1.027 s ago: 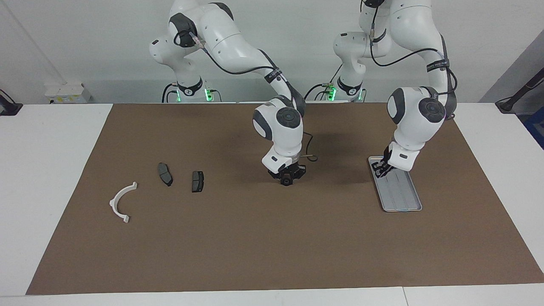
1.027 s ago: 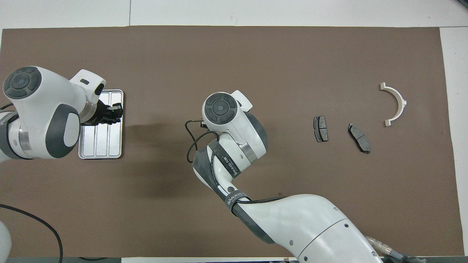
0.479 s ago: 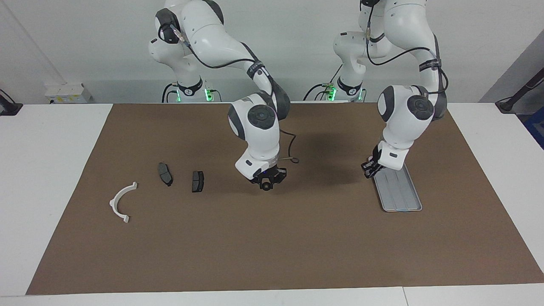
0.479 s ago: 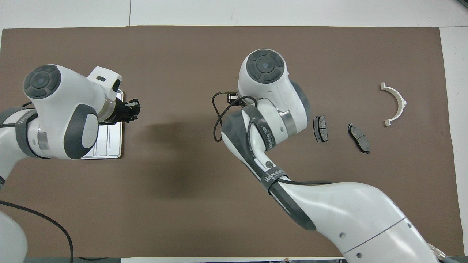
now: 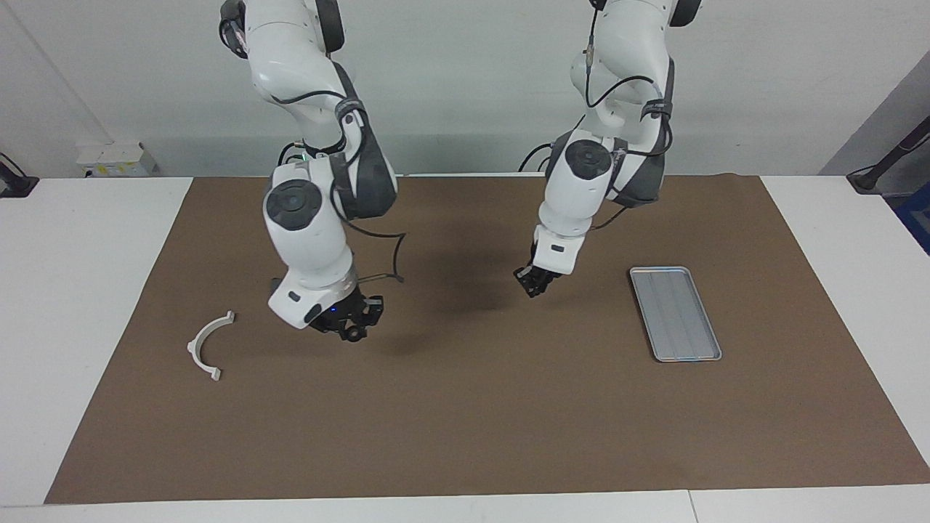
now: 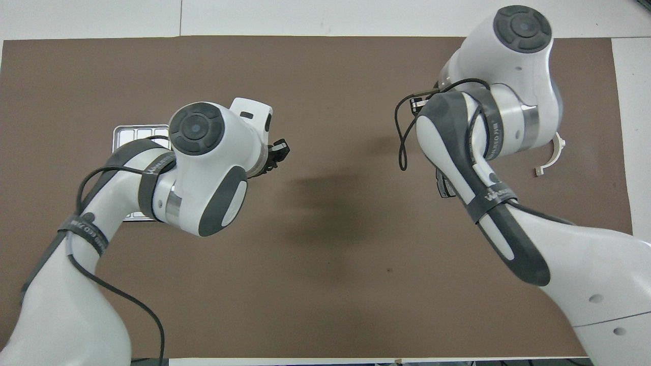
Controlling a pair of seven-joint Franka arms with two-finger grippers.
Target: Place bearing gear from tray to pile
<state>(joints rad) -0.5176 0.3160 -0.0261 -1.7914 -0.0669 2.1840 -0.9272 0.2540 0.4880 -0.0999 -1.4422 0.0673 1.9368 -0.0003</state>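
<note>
White desk (image 5: 87,290), brown mat (image 5: 465,407), ribbed metal tray (image 5: 675,313); left gripper (image 5: 538,282) closed on something, right gripper (image 5: 354,328) pinching small dark part (image 5: 354,334).

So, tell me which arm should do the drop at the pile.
Right. The right claw holds the bearing gear over the mat by the white bracket. The left claw is shut on something, over the mat toward the tray.

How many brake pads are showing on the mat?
1: a brake pad peeking out beside the right arm, near the white bracket. More may be hidden under that arm.
</note>
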